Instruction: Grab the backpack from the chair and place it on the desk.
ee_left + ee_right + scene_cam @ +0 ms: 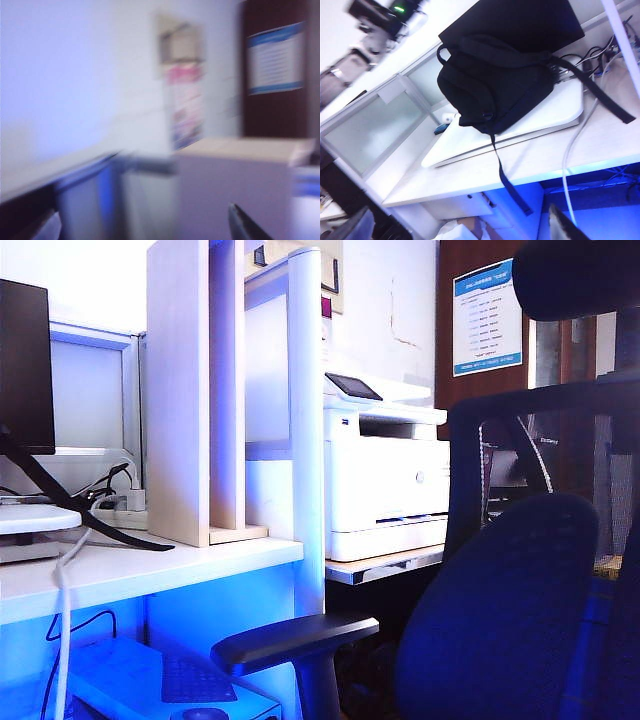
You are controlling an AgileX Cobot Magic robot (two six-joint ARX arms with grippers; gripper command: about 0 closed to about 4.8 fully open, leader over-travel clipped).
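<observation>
The dark navy backpack [495,85] lies on a white raised stand [470,140] on the white desk [485,170], leaning against a dark monitor [520,20]. One of its straps hangs over the desk's front edge. My right gripper [465,227] hovers well off from it, open, with nothing between its fingers. My left gripper [142,227] is open too and empty, in a blurred view of wall and printer. The chair [520,620] fills the exterior view's right side with no backpack on it. Neither gripper shows in the exterior view, and of the backpack only a strap.
A white printer [385,480] stands on a tan table behind the chair's black armrest [295,640]. A pale wood divider [190,390] and a white post rise from the desk [150,570]. Cables trail across the desk and a white cable hangs over its edge [567,170].
</observation>
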